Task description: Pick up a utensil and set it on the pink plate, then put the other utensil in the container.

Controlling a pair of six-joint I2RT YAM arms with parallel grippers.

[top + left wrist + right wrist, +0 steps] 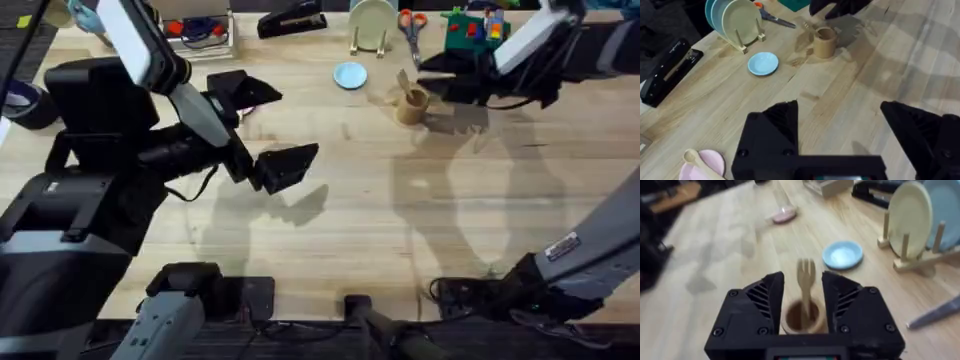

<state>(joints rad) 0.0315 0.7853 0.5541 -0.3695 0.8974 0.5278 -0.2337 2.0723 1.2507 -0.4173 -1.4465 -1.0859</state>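
Light blue plate (350,75), small and round, flat on the wooden bench (400,220). Pale green plate (372,22) upright in a wooden rack (751,41), orange-handled scissors (411,30) just beside it. Black stapler (291,18) at the far edge; pale wooden box of coloured items (200,32) further left.

Open wood in the middle, clutter along the far edge.

The light wooden table (400,230) lies bare across its centre and near side, giving wide passage there. Around the small tan cylindrical cup (411,104) it is tighter: the right arm's black gripper (445,78) hangs just beside it, the pale wooden fork (805,275) stands up between its spread fingers, the small light blue plate (350,75) lies near, and the rack of upright plates (372,25) and orange-handled scissors (411,28) stand behind. The left arm's black gripper (262,128) blocks the left-centre.
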